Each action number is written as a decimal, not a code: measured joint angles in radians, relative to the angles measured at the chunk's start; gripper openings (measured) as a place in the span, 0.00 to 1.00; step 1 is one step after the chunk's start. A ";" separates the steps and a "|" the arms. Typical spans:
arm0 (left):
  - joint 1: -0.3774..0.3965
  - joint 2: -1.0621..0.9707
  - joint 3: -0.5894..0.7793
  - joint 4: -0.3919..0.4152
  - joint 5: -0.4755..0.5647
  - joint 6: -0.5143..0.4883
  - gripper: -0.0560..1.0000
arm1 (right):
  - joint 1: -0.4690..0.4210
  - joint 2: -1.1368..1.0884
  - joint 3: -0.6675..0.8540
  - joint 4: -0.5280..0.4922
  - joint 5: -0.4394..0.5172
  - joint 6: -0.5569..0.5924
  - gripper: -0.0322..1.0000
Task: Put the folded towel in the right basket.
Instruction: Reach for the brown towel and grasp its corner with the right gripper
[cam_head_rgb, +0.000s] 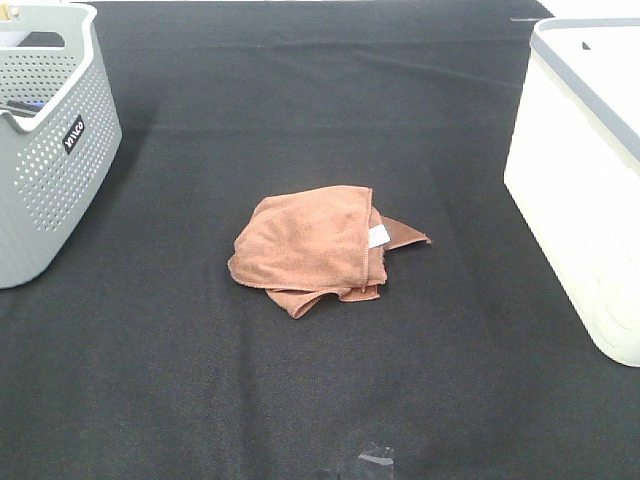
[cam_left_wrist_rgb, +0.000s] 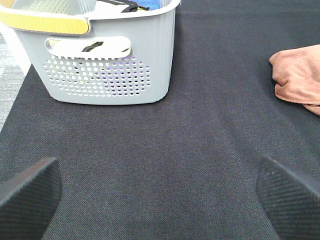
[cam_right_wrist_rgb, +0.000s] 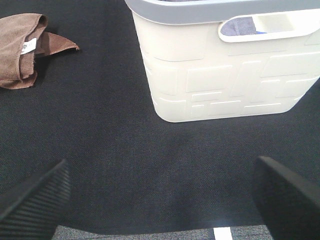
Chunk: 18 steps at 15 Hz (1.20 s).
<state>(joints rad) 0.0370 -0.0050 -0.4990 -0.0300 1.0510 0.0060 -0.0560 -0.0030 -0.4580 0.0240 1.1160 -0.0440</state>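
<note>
The rust-brown folded towel (cam_head_rgb: 315, 247) lies rumpled in the middle of the black mat, white tag at its right edge. It shows at the edge of the left wrist view (cam_left_wrist_rgb: 298, 77) and of the right wrist view (cam_right_wrist_rgb: 22, 47). The right basket (cam_head_rgb: 585, 170), white with a grey rim, stands at the right; the right wrist view shows its wall (cam_right_wrist_rgb: 225, 75) close ahead. My left gripper (cam_left_wrist_rgb: 160, 195) is open and empty, high over bare mat. My right gripper (cam_right_wrist_rgb: 160, 195) is open and empty near the mat's front edge. Neither gripper shows in the exterior high view.
A grey perforated basket (cam_head_rgb: 50, 140) with a black label stands at the left, holding some items; it also shows in the left wrist view (cam_left_wrist_rgb: 107, 65). The black mat (cam_head_rgb: 320, 380) covers the table. Grey floor shows past the mat's edge (cam_right_wrist_rgb: 150, 234).
</note>
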 joint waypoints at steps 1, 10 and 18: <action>0.000 0.000 0.000 0.000 0.000 0.000 0.99 | 0.000 0.000 0.000 0.000 0.000 0.000 0.95; 0.000 0.000 0.000 0.000 0.000 0.000 0.99 | 0.000 0.000 0.000 0.000 0.000 0.000 0.95; 0.000 0.000 0.000 0.000 0.000 0.000 0.99 | 0.000 0.000 0.000 0.000 0.000 0.000 0.95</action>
<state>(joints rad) 0.0370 -0.0050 -0.4990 -0.0300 1.0510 0.0060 -0.0560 -0.0030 -0.4580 0.0240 1.1160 -0.0440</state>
